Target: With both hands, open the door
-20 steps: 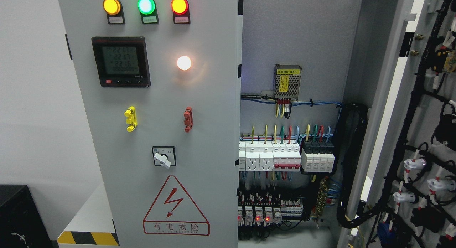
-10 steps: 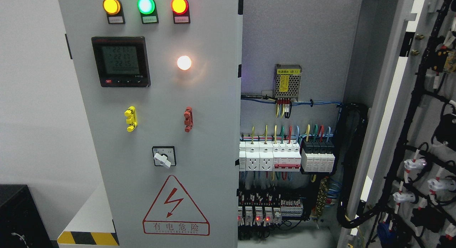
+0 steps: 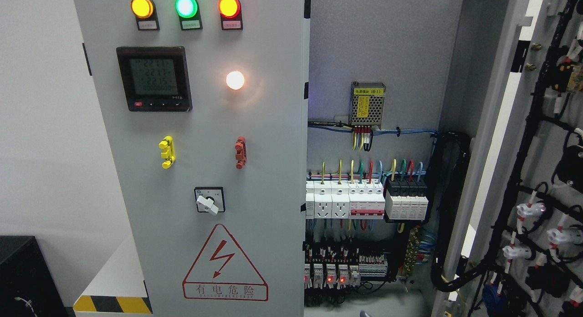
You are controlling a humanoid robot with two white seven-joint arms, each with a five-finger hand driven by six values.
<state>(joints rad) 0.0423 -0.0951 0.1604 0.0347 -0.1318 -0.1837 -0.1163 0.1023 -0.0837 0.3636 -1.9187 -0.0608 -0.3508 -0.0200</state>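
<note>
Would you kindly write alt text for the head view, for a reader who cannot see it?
An electrical cabinet with its right door swung open, exposing breakers and coloured wiring inside. The closed left door carries three lit lamps, yellow, green and red, a digital meter and a red warning triangle. No robot hand is in view.

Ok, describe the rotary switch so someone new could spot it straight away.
Start at the closed grey left door with three lamps on top. Go down past the yellow handle and red handle. The rotary switch sits above the warning triangle: black square, white knob.
</note>
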